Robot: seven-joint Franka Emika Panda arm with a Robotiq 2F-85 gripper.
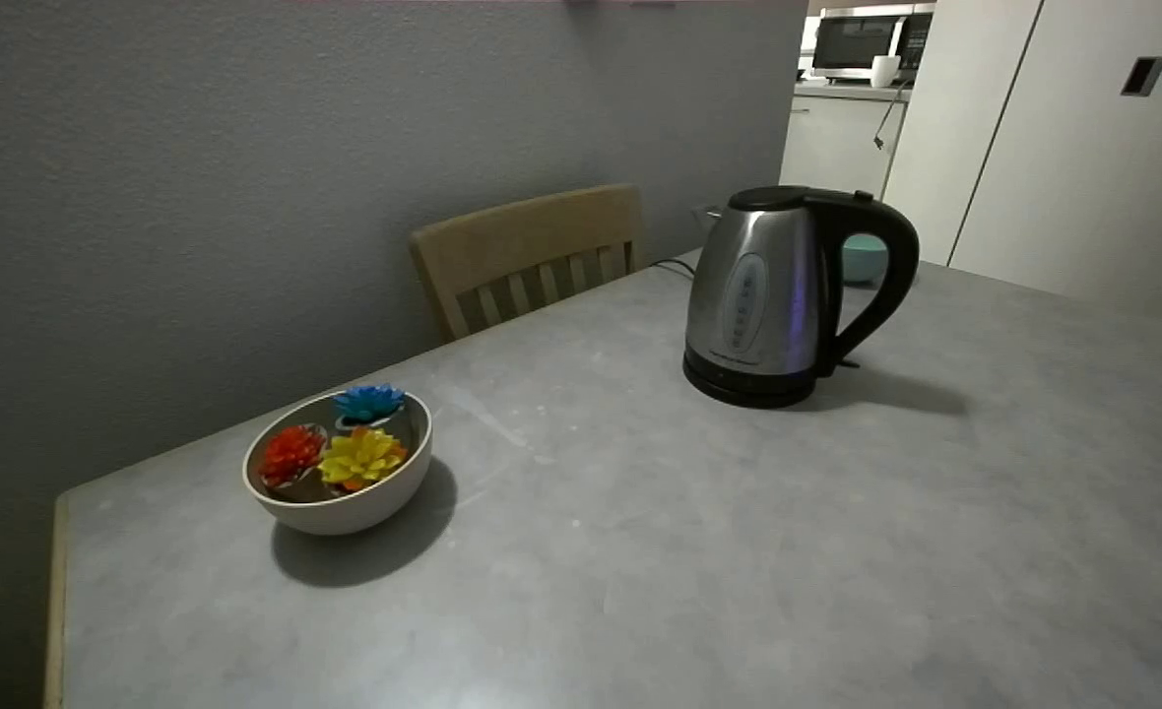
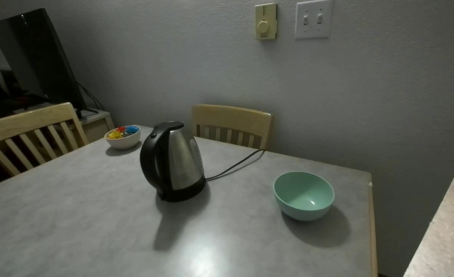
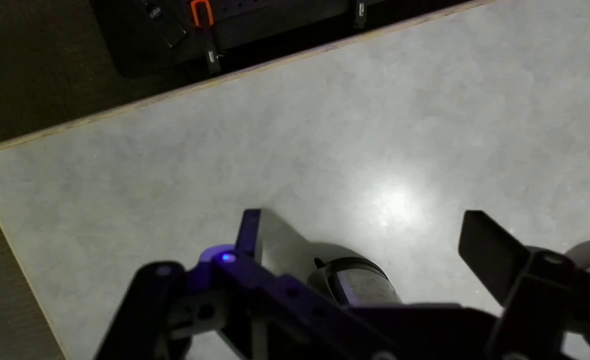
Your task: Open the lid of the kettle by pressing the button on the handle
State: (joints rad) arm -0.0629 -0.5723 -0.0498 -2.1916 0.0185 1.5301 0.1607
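Hand point(image 3: 362, 227): released; my two fingers point(image 3: 490, 250) stand wide apart above the table point(image 3: 185, 165), and I see violet light tinting the one at the left of the wrist view.
Kettle point(image 1: 780, 295): upright on the table, apart from my hand; in an exterior view it stands right of the white bowl point(image 1: 355, 517) and farther off. In the wrist view my hand hides part of it.
Lid point(image 1: 770, 198): down on the kettle's top.
Button point(image 1: 864, 196): a small black bump at the top of the handle point(image 1: 904, 261); I cannot tell whether it is pressed.
Handle: a black loop at the kettle's right in an exterior view, curving from the top down to near the base.
Spout point(image 1: 708, 219): at the kettle's left, across from the handle.
White bowl: holds red, blue and yellow flowers point(image 1: 362, 458).
Green bowl point(image 2: 304, 214): in an exterior view, right of the kettle, near the right edge of the table.
Cord point(image 2: 235, 165): runs from the kettle's base to the far edge.
Chair point(image 2: 232, 113): pale wood, beyond the far edge; a TV point(image 2: 32, 57) stands farther left.
Wall point(image 2: 142, 42): grey, with a thermostat point(image 2: 266, 22) left of a switch plate point(image 2: 313, 19).
Microwave point(image 1: 852, 42): far right in an exterior view, a white mug point(image 1: 884, 71) in front of it.
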